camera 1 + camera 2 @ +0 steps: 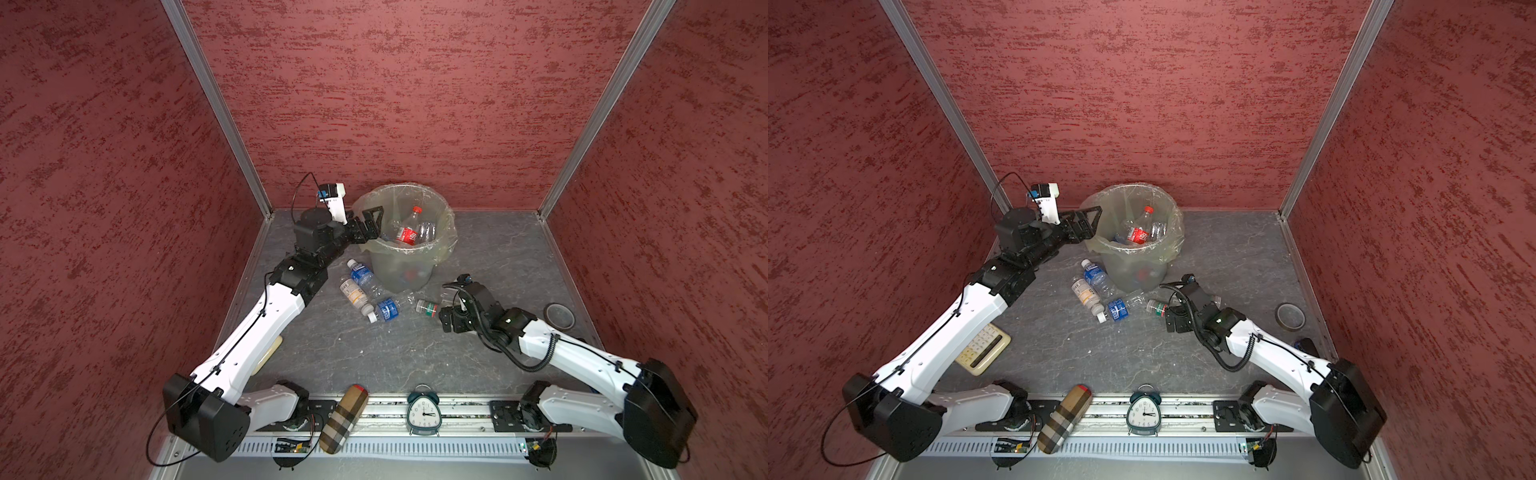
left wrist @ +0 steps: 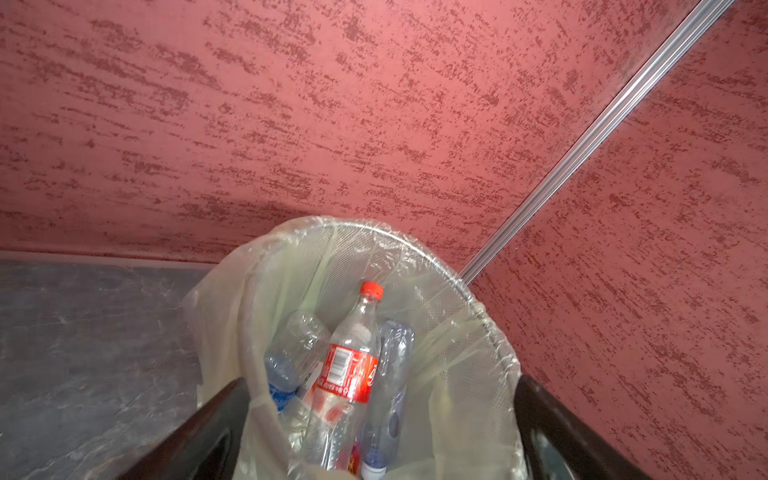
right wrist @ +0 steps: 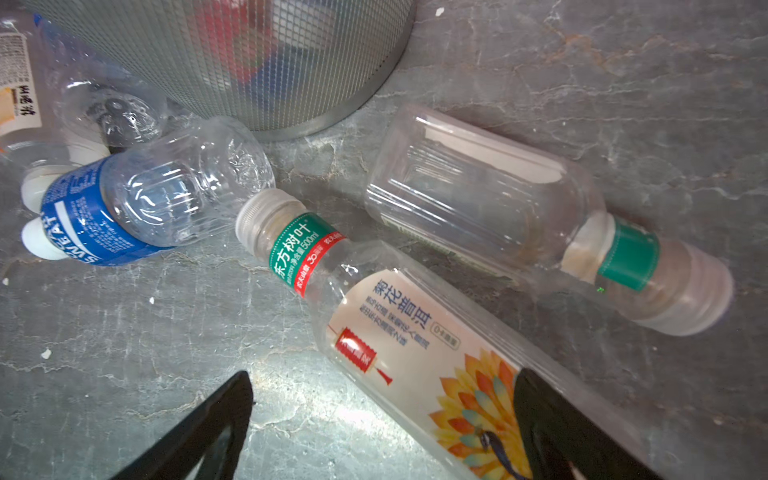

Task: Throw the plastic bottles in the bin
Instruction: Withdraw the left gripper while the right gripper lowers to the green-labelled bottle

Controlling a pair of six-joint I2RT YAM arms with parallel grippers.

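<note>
The bin (image 1: 399,270) (image 1: 1129,270), lined with a yellowish bag, stands at the back of the floor. In it a red-labelled, red-capped bottle (image 2: 353,365) leans among clear bottles. My left gripper (image 1: 371,226) (image 2: 380,424) hangs open and empty over the bin's left rim. In front of the bin several plastic bottles lie on the floor: two with blue labels (image 1: 361,276) (image 1: 388,308), one with a white-yellow label (image 1: 354,294). My right gripper (image 3: 384,386) is open, low over a flower-labelled bottle with a green-and-red neck band (image 3: 415,332) (image 1: 427,306). Another clear bottle (image 3: 498,208) lies beside it.
A plaid brown case (image 1: 344,417) and a green alarm clock (image 1: 423,411) rest on the front rail. A tape roll (image 1: 560,316) lies at the right wall and a calculator (image 1: 984,345) under the left arm. Red walls close in three sides.
</note>
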